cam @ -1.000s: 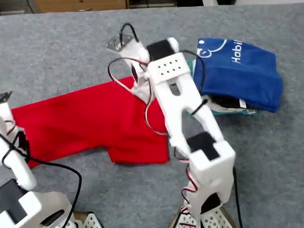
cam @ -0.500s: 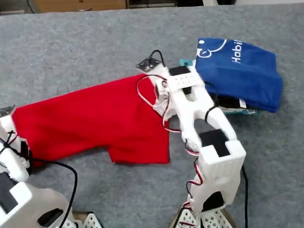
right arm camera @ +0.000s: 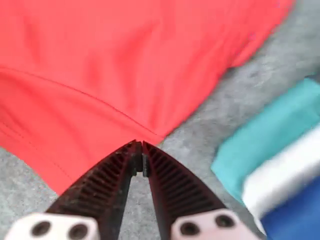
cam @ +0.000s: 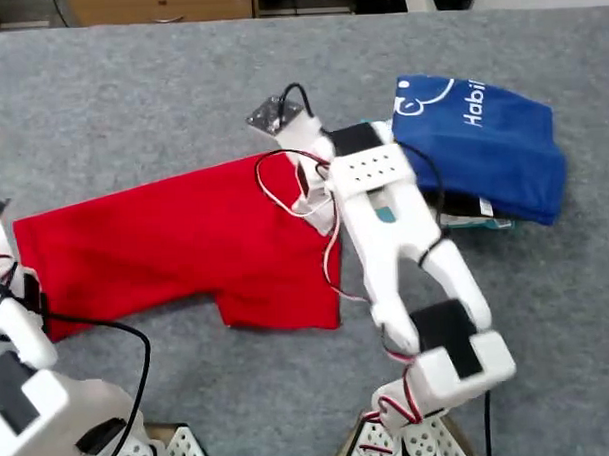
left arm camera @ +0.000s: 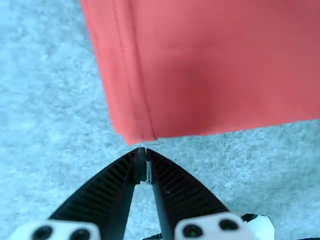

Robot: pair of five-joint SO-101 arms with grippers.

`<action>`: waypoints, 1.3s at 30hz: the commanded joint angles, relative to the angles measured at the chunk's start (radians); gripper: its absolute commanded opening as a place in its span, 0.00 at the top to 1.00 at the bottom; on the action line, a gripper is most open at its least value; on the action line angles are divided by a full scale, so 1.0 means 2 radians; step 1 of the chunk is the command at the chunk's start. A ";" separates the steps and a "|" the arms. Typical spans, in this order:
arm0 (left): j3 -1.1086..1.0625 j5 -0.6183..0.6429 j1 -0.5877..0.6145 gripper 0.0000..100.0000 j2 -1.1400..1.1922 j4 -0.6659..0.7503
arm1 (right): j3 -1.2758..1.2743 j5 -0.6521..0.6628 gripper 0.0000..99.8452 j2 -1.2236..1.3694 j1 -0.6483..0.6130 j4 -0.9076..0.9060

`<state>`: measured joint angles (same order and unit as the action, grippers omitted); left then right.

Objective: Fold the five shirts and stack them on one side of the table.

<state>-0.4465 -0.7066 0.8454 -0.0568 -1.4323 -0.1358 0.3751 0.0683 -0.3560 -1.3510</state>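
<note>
Status, high view: red shirt (cam: 175, 243) lies stretched long across the grey table (cam: 129, 84), from the left edge to the centre, with a sleeve tab poking toward the arms' bases. Folded blue shirt (cam: 477, 142) tops the stack at the table's right, just beside the red one's right end. Right arm (cam: 384, 225) hangs over that right end and left arm (cam: 18, 328) sits at the left end. One arm per end reads as the set-up for a two-handed fold.

Left wrist view: left gripper (left arm camera: 141, 157) is clenched, tips down by the table right at the shirt's hemmed corner. Can't tell if any hem is nipped; looks like none.

Right wrist view: right gripper (right arm camera: 139, 150) is clenched at the red shirt's edge. A seam runs straight into the tips, but I judge the cloth is not pinched. Teal shirt (right arm camera: 265, 135) and a white layer (right arm camera: 285, 180) sit close beside it, so any lift here needs to stay clear of the stack.
</note>
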 commanded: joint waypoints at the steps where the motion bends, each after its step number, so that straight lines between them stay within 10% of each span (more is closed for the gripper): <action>1: 0.025 0.018 -0.005 0.98 -0.055 -0.009 | 0.007 0.005 1.00 -0.040 -0.010 -0.002; 18: 0.012 0.031 0.015 0.98 0.062 0.111 | 0.007 0.005 1.00 0.038 -0.016 -0.011; 28: 0.058 0.008 0.042 0.98 0.055 0.005 | -0.107 0.130 0.99 -0.141 -0.170 -0.066; 39: -0.004 -0.042 0.106 0.98 -0.089 0.037 | -0.250 0.137 0.81 -0.150 -0.274 0.038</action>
<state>-0.4051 -0.7695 1.0403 -0.1427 -1.4032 -0.6206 0.6437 -0.2048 -0.8761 -1.3357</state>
